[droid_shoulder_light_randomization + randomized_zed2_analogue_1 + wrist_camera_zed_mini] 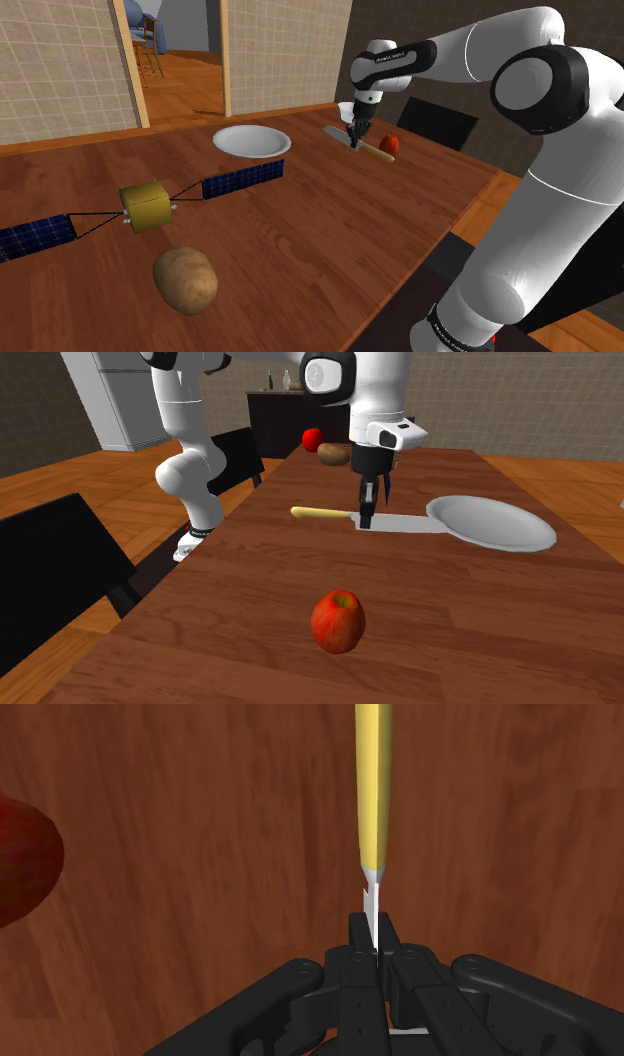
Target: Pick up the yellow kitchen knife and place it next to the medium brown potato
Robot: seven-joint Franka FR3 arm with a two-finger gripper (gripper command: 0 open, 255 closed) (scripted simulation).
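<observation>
Finds the hand (pixel 366 517) pointing straight down over the tabletop (pixel 250 612), closed tight on the knife (pixel 322 513). Confirms this from the wrist view: fingers pinch the thin grey blade just short of the yellow handle, which runs straight away from them. Places the knife on the far part of the tabletop in the shoulder view, blade end pointing toward a white plate (pixel 490 522). Cannot say for sure whether it rests on the wood or hangs just clear; appears roughly level and very low. Notes a red apple (pixel 338 620) near the handle end, not touching it. Locates the brown potato (pixel 185 280) well apart from the knife, at the shoulder view's lower left, near a model satellite (pixel 147 206) with a yellow body and blue panels.
</observation>
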